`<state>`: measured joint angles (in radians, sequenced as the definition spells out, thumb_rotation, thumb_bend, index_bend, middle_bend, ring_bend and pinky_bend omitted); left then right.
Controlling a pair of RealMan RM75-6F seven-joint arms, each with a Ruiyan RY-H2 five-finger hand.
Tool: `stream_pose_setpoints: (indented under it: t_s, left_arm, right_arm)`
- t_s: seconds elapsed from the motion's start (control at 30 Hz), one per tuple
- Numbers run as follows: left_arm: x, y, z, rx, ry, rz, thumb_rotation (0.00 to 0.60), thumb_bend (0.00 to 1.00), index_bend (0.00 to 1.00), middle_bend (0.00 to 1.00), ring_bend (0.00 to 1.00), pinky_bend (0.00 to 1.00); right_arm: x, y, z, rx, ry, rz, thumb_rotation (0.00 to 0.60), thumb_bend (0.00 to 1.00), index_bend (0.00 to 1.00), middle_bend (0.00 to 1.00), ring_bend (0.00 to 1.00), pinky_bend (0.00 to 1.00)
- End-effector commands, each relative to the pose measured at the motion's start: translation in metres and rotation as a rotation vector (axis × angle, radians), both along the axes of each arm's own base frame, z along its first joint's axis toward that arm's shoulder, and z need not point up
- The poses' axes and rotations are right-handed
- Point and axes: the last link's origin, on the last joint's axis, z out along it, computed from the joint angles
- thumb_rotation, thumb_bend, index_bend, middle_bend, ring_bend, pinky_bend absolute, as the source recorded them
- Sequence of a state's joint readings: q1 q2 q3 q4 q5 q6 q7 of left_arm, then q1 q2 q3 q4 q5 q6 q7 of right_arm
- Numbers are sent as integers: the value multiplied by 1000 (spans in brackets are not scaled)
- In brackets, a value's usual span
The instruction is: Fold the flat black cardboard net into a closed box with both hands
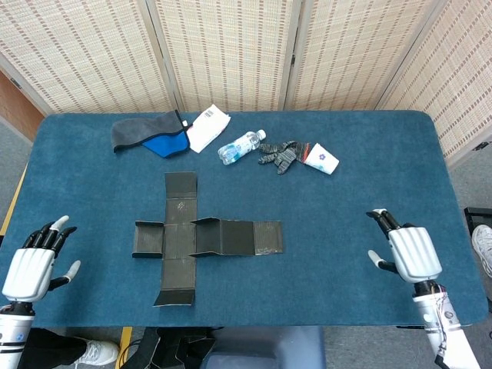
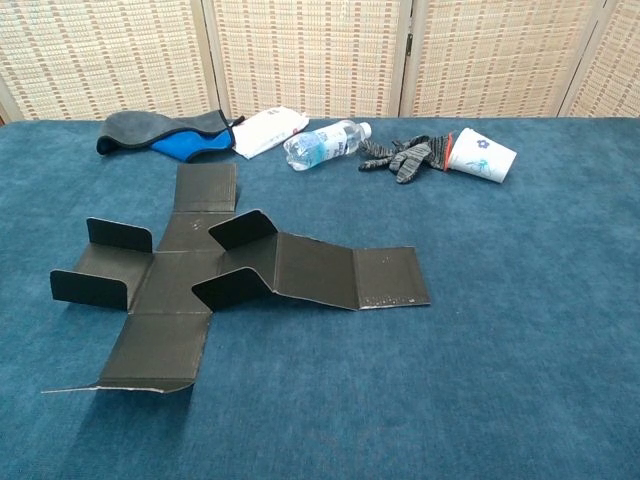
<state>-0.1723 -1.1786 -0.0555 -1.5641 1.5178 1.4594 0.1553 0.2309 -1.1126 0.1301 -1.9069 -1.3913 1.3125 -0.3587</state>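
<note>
Head view: a black cardboard net (image 1: pixel 198 238) lies left of centre on the blue tabletop (image 1: pixel 361 192), its longest arm pointing right. The left robot hand (image 1: pixel 31 265), nearer, and the right robot hand (image 1: pixel 406 252) are open-fingered and empty at opposite near corners.

Chest view: the net's small flaps stand up; neither robot hand appears.

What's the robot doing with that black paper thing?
Nothing is being held yet. The black cardboard net lies unfolded on the blue table, with a few small flaps already standing up. The left robot hand and the right robot hand are both open and empty at the near corners, apart from the net. A bottle and a paper cup lie farther back.
</note>
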Motion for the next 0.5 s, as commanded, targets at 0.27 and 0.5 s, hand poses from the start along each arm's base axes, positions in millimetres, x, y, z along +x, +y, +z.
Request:
stream_pose_setpoints:
  t_s: [0.27, 0.5]
  left_arm:
    - [1, -2, 0, -2, -6, -13, 600, 282, 195, 112, 132, 214]
    - [0, -1, 0, -6, -7, -17, 600, 282, 200, 112, 132, 214]
  right_arm:
    - [71, -46, -73, 181, 25, 13, 600, 56, 107, 222, 814, 732]
    - [111, -60, -114, 262, 36, 14, 600, 0, 83, 225, 839, 854]
